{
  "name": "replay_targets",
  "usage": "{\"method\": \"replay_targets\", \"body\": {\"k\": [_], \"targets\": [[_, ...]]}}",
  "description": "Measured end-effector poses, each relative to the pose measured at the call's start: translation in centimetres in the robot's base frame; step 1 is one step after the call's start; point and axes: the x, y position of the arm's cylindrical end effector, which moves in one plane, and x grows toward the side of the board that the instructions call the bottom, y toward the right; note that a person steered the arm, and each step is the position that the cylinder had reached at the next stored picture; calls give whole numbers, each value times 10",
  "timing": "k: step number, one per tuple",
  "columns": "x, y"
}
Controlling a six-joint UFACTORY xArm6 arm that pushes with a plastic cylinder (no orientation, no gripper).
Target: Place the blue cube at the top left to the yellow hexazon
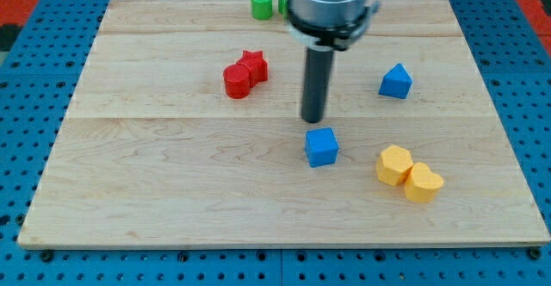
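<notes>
The blue cube sits on the wooden board a little right of centre. The yellow hexagon lies to its right and slightly lower, touching a yellow heart-shaped block. My tip stands just above the blue cube toward the view's top, slightly to its left, close to it with a small gap. The rod rises to the arm's dark and silver body at the view's top.
A blue triangular block lies at the right. A red cylinder and a red star touch each other at centre left. A green cylinder and another green block, partly hidden by the arm, lie at the top edge.
</notes>
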Motion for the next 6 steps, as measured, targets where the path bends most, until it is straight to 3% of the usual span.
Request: {"method": "replay_targets", "body": {"k": [2,4,5,6], "targets": [[109,-31],[50,19],[41,61],[56,61]]}}
